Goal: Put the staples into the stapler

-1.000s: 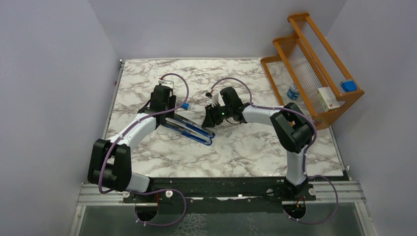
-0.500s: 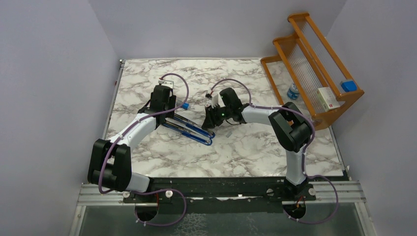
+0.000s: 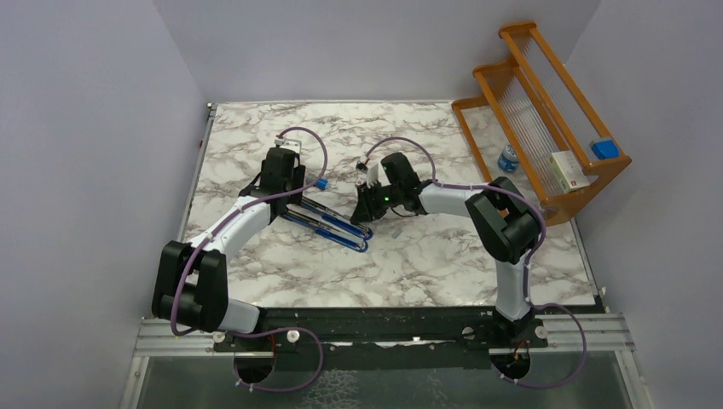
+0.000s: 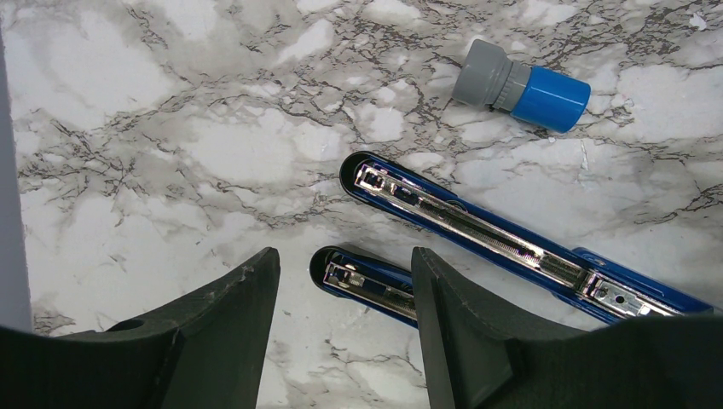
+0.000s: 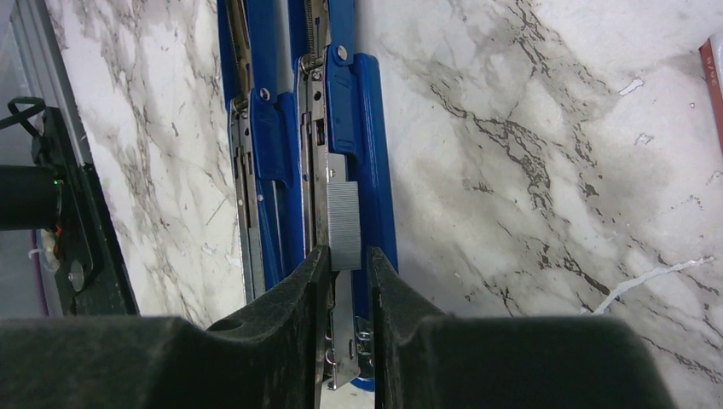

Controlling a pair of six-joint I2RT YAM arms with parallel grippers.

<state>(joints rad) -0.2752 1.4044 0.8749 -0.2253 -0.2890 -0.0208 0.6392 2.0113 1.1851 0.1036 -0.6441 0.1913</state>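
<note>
Right wrist view: the two fingers of my right pincer [image 5: 349, 251] stand close on either side of the near end of the staples [image 5: 344, 223]. They are a grey ribbed strip lying along the metal channel of the blue stapler [image 5: 373, 128], running toward 12 o'clock from my fingertips. Whether the fingers actually press the strip I cannot tell. The stapler is laid open, with a second open stapler beside it on the marble table [image 5: 529, 170].

From the left wrist, my left pincer [image 4: 343, 256] is spread wide and grips nothing. The tip of one stapler lies between its fingers, the other stapler is at 2 o'clock, and a blue-capped cylinder [image 4: 522, 83] lies beyond at 1 o'clock.

From the top camera, a white box [image 3: 569, 170] with a red label sits on the wooden rack [image 3: 563, 209] at 3 o'clock of the table.
</note>
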